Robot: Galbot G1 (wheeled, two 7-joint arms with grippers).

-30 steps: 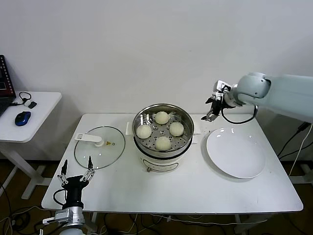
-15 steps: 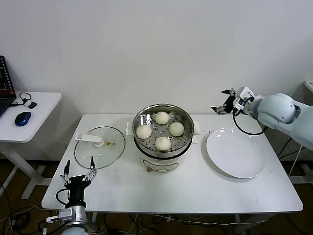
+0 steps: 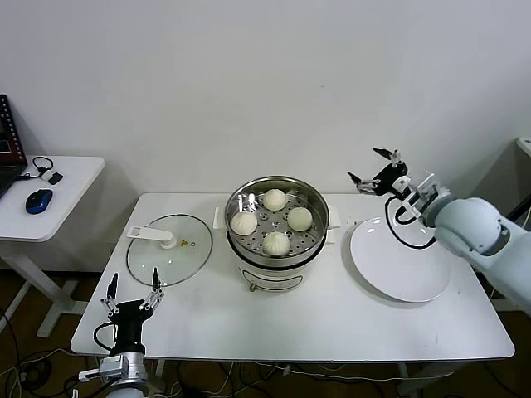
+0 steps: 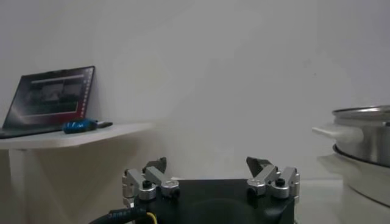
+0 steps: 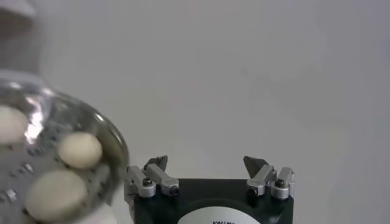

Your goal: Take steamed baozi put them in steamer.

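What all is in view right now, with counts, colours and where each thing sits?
baozi: four, cream-white, on the tray inside the steamer
steamer: one, shiny steel on a white base, table centre
glass lid: one, clear with white handle, flat on the table left of the steamer
plate: one, white, empty, right of the steamer
table: one, white
side desk: one, white, far left, holding a blue mouse and a laptop
left gripper: open, at the table's front-left edge
right gripper: open, empty, raised behind the plate
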